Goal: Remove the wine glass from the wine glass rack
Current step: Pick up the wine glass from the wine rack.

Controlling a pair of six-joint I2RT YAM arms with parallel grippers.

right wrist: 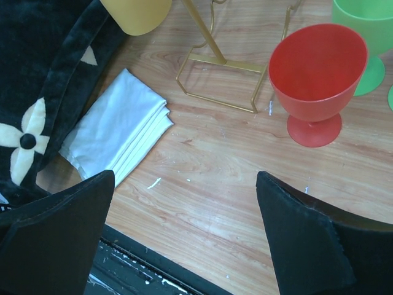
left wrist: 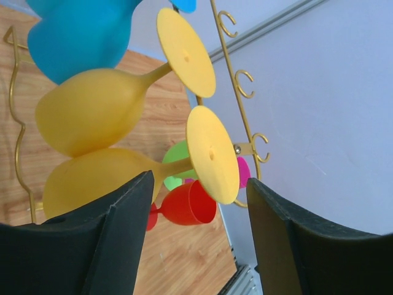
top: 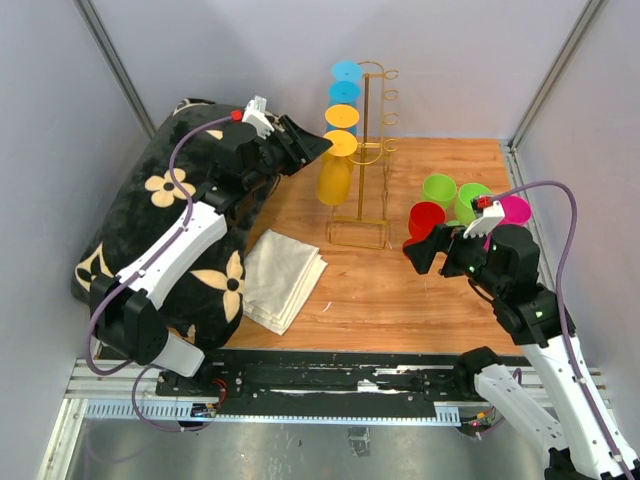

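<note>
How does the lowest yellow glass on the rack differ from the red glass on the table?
The yellow glass hangs bowl-down from the rack; the red glass stands upright on the table. The open left gripper frames the yellow glass's stem; no gripper is around the red glass. Both are stemmed, solid-coloured glasses.

The left end effector (left wrist: 199,184) has its two black fingers (left wrist: 116,246) spread apart, one on each side of the lowest yellow wine glass (left wrist: 92,181). The glass's round foot sits between the tips with a gap on either side. It hangs on the gold rack (left wrist: 241,110) beside a second yellow glass (left wrist: 92,110) and a blue glass (left wrist: 80,31). Beyond them a red glass (left wrist: 190,206) shows on the wooden counter (left wrist: 172,264).
</note>
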